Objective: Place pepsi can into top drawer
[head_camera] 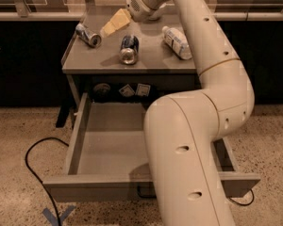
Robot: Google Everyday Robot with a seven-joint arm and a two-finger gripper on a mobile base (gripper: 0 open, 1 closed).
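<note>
camera view shows the gripper (115,22) at the end of the long white arm (193,140), which rises in the foreground and bends back over the small grey table (151,62). the pale claw hangs above the back left part of the tabletop, pointing down and to the left. whether it is open or closed cannot be told from this angle, but no can sits in it. just in front of it and a little to its right, the pepsi can (129,49) lies on its side on the tabletop, one silver end turned toward the camera, near the claw but apart from it. to the claw's left a silver can (88,35) also lies on its side, and well to the right a clear plastic bottle (177,42) lies flat. below the tabletop the top drawer (108,145) is pulled out wide, its grey floor bare where the arm does not hide it. a dark cable (33,159) curls on the speckled floor to the left. judging from this, the drawer is ready and the step in hand is the approach to the grasp, with nothing picked up yet. the next move calls for bringing the claw down over the dark blue can and across its round body. it should stay clear of the silver can close on the other side. since the can lies on its side, a nudge might roll it.
</note>
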